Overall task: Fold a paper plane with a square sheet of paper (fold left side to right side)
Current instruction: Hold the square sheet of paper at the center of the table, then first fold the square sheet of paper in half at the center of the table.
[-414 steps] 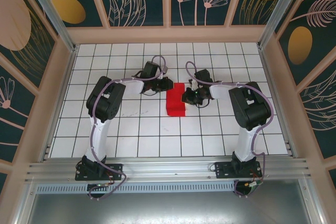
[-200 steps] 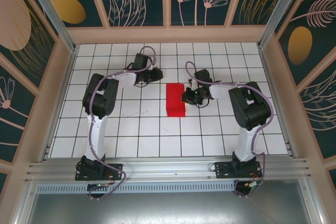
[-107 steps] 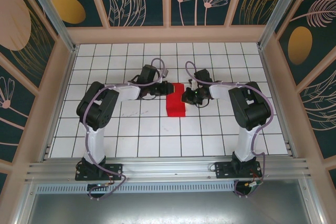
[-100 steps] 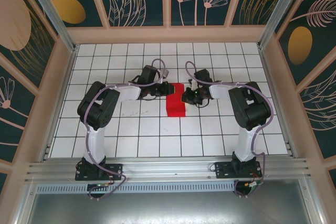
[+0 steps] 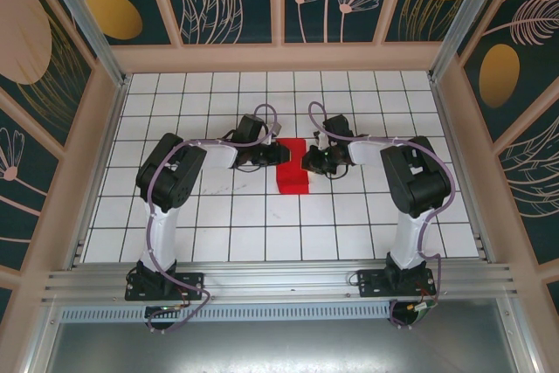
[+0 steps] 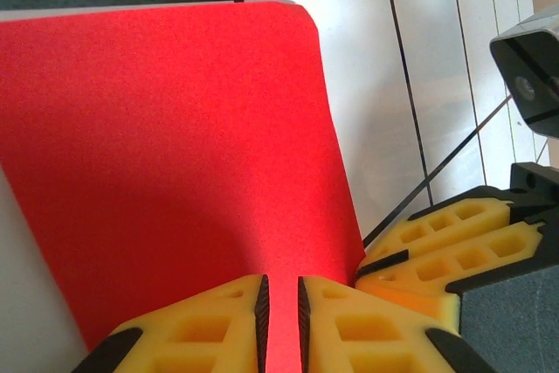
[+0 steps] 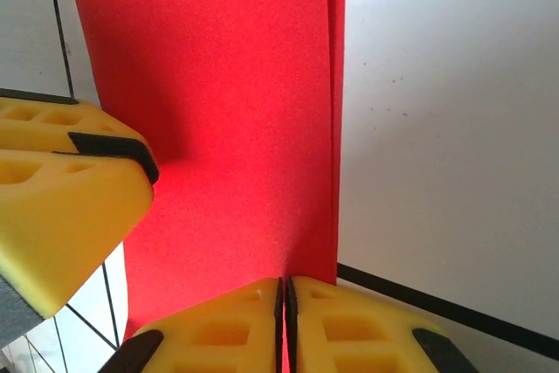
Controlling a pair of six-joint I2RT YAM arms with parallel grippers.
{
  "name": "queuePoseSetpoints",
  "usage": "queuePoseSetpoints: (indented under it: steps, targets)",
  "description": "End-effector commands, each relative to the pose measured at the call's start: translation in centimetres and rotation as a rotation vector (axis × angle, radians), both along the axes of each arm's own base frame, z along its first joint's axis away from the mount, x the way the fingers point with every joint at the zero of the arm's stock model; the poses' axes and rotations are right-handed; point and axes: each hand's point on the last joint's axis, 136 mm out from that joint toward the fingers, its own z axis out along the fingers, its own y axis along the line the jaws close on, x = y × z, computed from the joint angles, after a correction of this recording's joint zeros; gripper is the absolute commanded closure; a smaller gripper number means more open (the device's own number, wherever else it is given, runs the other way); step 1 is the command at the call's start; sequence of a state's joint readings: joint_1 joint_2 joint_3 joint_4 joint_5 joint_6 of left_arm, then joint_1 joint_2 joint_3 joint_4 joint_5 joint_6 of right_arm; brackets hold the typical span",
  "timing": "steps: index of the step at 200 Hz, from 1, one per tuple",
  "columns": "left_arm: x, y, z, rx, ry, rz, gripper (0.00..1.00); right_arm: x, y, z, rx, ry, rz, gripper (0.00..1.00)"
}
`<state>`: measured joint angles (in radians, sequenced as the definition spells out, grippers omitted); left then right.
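Between the 2 claws, the square sheet of paper (image 5: 293, 169) (image 6: 175, 146) (image 7: 227, 128) is lying folded into a narrow 2-layer strip on the white tiles (image 5: 218, 216). The left claw (image 5: 278, 153) (image 6: 279, 284) is resting at its left edge, fingers almost pressed together. The right claw (image 5: 307, 162) (image 7: 285, 286) is touching the opposite edge, fingers pressed together; whether either is pinching paper, I cannot tell.

White grid-tiled table (image 5: 218, 216); folded red paper (image 5: 293, 176) flat at centre.
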<state>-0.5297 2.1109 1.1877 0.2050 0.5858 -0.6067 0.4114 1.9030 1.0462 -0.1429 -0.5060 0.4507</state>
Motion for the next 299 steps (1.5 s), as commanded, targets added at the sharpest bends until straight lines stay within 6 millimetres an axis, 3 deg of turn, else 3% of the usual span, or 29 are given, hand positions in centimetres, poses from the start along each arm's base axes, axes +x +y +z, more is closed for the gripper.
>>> queuePoseSetpoints:
  steps: [1,16,54,84,130,154,175,212,224,252,299]
  targets:
    - [-0.8,0.5,-2.9,0.073,0.049,0.001,0.79,2.0,-0.5,2.9,0.023,-0.057,-0.036,0.85]
    - [-0.8,0.6,-3.1,0.076,0.054,0.003,0.79,3.2,-0.2,4.0,0.063,-0.080,-0.040,0.84]
    - [-0.7,0.5,-3.0,0.077,0.050,0.006,0.79,6.0,2.1,4.0,0.121,-0.087,-0.016,0.85]
    - [-0.7,0.5,-2.9,0.076,0.044,0.007,0.79,7.2,2.2,2.2,0.101,-0.056,-0.038,0.85]
    - [-0.7,0.4,-2.5,0.070,0.033,-0.001,0.79,6.7,2.3,-0.8,0.075,0.014,-0.027,0.86]
    - [-0.4,0.2,-0.7,0.053,-0.010,-0.013,0.76,6.1,1.0,-2.2,0.002,0.038,-0.044,0.86]
    - [-0.2,0.0,2.1,0.016,-0.067,-0.018,0.74,5.4,0.3,-3.1,-0.024,0.064,-0.053,0.86]
    - [-1.7,-0.8,5.3,-0.094,-0.088,-0.063,0.72,5.0,-0.2,-3.8,-0.051,0.078,-0.057,0.86]
    - [-2.4,-1.2,5.3,-0.117,-0.074,-0.083,0.71,5.0,-0.3,-3.9,-0.056,0.077,-0.057,0.86]
    - [-3.8,-1.9,3.3,-0.102,-0.026,-0.111,0.72,5.1,-0.2,-3.8,-0.057,0.077,-0.057,0.87]
    - [-4.7,-1.5,1.6,-0.065,0.004,-0.111,0.72,5.1,-0.3,-3.9,-0.067,0.081,-0.055,0.87]
